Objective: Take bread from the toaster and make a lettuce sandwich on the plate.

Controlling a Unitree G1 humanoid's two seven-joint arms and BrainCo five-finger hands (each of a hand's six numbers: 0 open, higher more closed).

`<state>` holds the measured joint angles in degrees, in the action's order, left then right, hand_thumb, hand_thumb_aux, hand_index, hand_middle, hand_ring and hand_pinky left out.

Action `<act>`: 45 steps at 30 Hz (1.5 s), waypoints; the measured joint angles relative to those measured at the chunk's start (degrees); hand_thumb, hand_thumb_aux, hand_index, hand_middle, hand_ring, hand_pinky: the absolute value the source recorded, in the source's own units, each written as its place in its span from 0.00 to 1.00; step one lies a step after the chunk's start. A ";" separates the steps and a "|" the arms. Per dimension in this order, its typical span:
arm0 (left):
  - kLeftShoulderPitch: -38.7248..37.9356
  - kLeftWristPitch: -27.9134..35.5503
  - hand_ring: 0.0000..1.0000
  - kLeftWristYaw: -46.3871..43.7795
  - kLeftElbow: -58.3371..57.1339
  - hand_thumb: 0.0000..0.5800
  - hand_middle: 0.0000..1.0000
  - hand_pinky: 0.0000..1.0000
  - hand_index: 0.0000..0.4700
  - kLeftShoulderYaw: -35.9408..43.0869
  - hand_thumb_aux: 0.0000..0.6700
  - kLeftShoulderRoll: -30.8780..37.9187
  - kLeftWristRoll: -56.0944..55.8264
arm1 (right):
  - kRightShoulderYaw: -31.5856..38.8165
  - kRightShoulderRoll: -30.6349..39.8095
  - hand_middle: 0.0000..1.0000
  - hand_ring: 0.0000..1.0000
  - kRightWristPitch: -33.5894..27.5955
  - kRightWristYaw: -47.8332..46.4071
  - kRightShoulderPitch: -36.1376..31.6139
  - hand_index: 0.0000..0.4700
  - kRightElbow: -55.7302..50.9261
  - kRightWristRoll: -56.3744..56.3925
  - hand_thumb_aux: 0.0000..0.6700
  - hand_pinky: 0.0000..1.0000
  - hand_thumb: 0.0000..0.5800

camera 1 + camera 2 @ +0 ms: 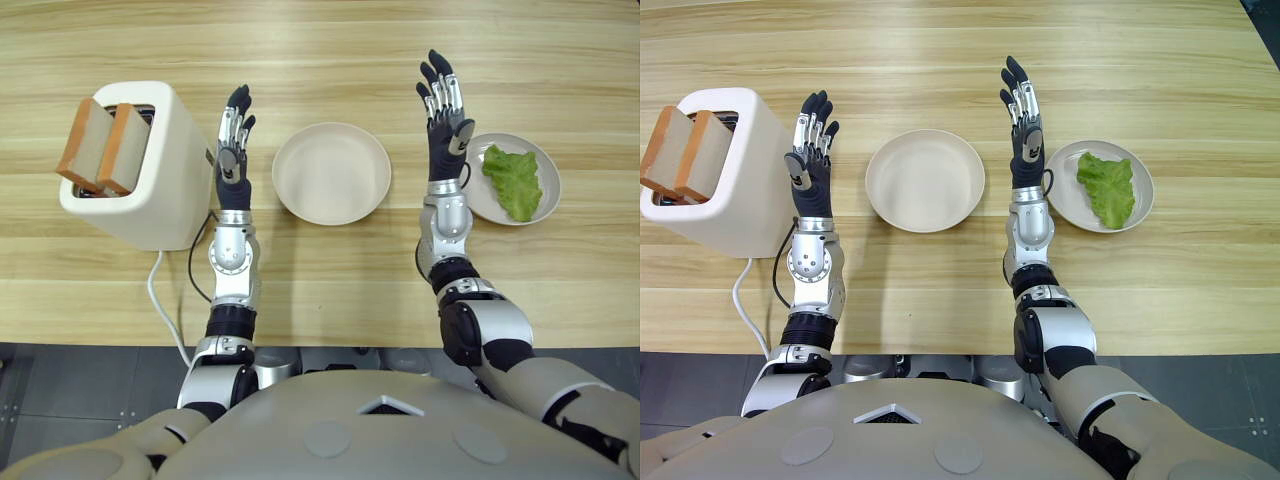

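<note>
A cream toaster (150,180) stands at the left of the wooden table with two slices of bread (103,146) sticking up out of its slots. A bare cream plate (331,173) sits in the middle. On a smaller plate (545,195) at the right lies a green lettuce leaf (513,180). My left hand (234,140) is held up flat between the toaster and the middle plate, open and holding nothing. My right hand (445,110) is upright between the two plates, fingers straight, also holding nothing.
The toaster's white cord (165,310) runs down over the table's front edge beside my left forearm. Bare wooden tabletop (330,50) stretches behind the plates and the toaster.
</note>
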<state>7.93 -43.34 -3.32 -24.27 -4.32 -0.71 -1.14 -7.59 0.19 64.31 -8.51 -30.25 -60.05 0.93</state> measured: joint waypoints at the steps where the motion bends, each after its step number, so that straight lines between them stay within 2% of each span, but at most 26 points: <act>1: 0.00 0.00 0.00 0.00 0.00 0.00 0.00 0.00 0.00 0.00 0.00 0.00 0.00 | 0.00 0.00 0.00 0.00 0.01 0.00 0.00 0.00 0.00 -0.03 0.00 0.00 0.00; 14: -0.08 0.04 0.00 0.24 0.17 0.00 0.00 0.00 0.00 0.00 0.00 0.13 0.56 | 0.01 0.00 0.00 0.00 0.29 0.20 0.00 0.00 -0.01 -0.98 0.00 0.00 0.00; 16: -1.64 0.91 0.00 1.35 4.07 0.00 0.00 0.00 0.00 -0.03 0.00 0.45 2.72 | 0.01 -0.02 0.00 0.00 0.33 0.40 0.00 0.00 -0.06 -0.96 0.00 0.00 0.00; 19: -4.48 2.55 0.00 3.70 16.83 0.00 0.00 0.00 0.00 -0.90 0.00 2.83 10.80 | -0.07 0.13 0.00 0.00 0.31 0.43 0.05 0.00 -0.07 -0.82 0.00 0.00 0.00; 22: -5.23 9.47 0.00 4.62 34.54 0.00 0.00 0.00 0.00 -5.53 0.00 6.67 15.10 | -0.31 1.02 0.00 0.00 0.27 0.61 0.52 0.00 0.22 -0.23 0.00 0.00 0.00; 24: -6.46 14.30 0.00 4.61 42.13 0.00 0.00 0.00 0.00 -9.74 0.00 9.78 16.64 | -0.82 2.47 0.00 0.00 0.20 0.63 0.89 0.00 1.46 0.51 0.00 0.00 0.00; 28: -12.15 24.22 0.00 2.62 49.94 0.00 0.00 0.00 0.00 -19.29 0.00 17.82 19.83 | -2.33 13.31 0.00 0.00 -1.66 6.41 0.97 0.00 4.32 -4.70 0.00 0.00 0.00; 32: -16.20 29.55 0.00 2.72 50.35 0.00 0.00 0.00 0.00 -27.71 0.00 22.91 23.20 | -3.15 23.27 0.00 0.00 -4.15 14.13 2.59 0.00 5.04 -11.92 0.00 0.00 0.00; 37: -21.47 33.66 0.00 3.58 45.91 0.00 0.00 0.00 0.00 -31.90 0.00 28.26 29.45 | -2.84 34.74 0.00 0.00 -8.44 25.81 4.07 0.00 3.89 -21.10 0.00 0.00 0.00; 42: -23.76 36.78 0.00 5.07 34.38 0.00 0.00 0.00 0.00 -30.61 0.00 31.48 34.12 | 0.89 39.74 0.00 0.00 -14.46 36.27 3.53 0.00 -0.63 -28.39 0.00 0.00 0.00; 45: -23.63 37.74 0.00 6.02 27.43 0.00 0.00 0.00 0.00 -27.22 0.00 31.86 35.03 | 8.04 40.35 0.00 0.00 -19.50 42.90 3.61 0.00 -2.39 -36.16 0.00 0.00 0.00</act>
<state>-15.69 -5.61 2.70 3.16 -31.53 31.15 33.89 0.45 40.54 44.81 34.38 -26.63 -62.44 -35.23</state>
